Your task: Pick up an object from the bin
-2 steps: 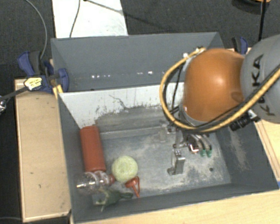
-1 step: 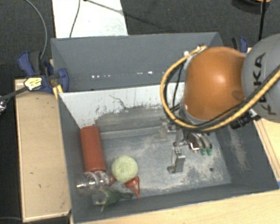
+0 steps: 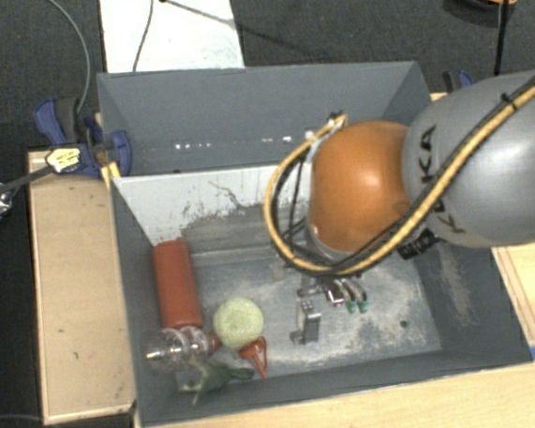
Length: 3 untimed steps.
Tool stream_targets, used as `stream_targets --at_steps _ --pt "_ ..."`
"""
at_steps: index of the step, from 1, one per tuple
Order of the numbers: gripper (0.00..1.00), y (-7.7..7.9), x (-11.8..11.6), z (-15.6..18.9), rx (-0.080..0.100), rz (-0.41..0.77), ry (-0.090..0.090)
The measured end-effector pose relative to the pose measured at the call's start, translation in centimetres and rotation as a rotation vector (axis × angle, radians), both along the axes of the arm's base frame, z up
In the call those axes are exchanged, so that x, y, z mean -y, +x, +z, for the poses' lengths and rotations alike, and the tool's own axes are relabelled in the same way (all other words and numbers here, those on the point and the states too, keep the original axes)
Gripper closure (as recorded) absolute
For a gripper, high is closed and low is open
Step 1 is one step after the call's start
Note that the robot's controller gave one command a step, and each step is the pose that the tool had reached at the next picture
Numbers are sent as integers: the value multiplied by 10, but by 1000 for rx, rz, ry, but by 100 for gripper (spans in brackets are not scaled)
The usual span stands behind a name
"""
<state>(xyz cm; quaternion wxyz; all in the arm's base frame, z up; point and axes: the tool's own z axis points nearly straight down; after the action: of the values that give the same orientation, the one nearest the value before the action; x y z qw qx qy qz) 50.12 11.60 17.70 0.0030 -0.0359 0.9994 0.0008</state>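
Fingers (image 3: 306,325) stand apart, low over the bin (image 3: 392,333) floor.

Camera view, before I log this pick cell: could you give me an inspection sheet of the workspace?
Surface: grey bin floor, scuffed, bare in the middle.
Job's things: red-brown cylinder along the left wall; pale green ball beside its near end; clear bottle-like piece, green leafy piece and small orange piece clustered at the near-left corner.
Clutter: blue clamps at the bin's sides, orange-yellow meters and loose cables on the floor around it.
Claw: the claw hangs over bare floor, right of the ball.
Cables: yellow-black cable loops round the arm's orange cover.
Surroundings: dark floor around the bin.
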Motion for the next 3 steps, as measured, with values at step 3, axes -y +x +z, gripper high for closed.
stream_targets --at_steps 3 --pt "0 43 -79 -63 4 609 -2"
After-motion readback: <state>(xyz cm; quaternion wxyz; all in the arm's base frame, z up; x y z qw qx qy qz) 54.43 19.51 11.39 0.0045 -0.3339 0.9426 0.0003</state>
